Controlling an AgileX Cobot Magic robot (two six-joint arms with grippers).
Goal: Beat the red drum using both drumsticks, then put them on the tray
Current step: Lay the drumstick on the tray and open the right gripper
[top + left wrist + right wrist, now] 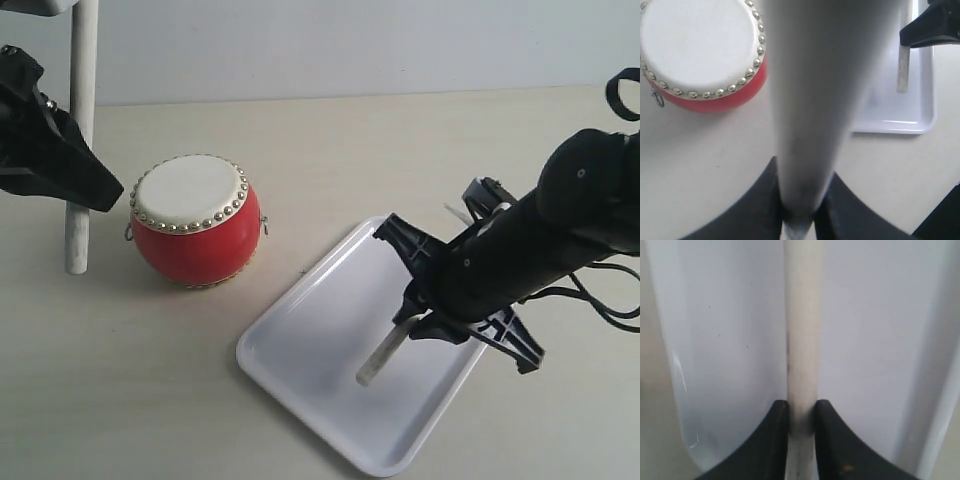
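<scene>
Laying the right gripper's (801, 410) clamped drumstick (383, 355) flat in the white tray (300, 350) before release seems wise; left gripper (801, 197) grips the other drumstick (82, 100).

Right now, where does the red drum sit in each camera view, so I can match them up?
Exterior view: the red drum stands left of centre on the table, apart from the white tray.
Left wrist view: the drum fills the upper-left corner, beside the blurred left-held drumstick.
Right wrist view: not in it.
Shared landmark: the tray, with the right-held drumstick over it, shows in all three.
</scene>
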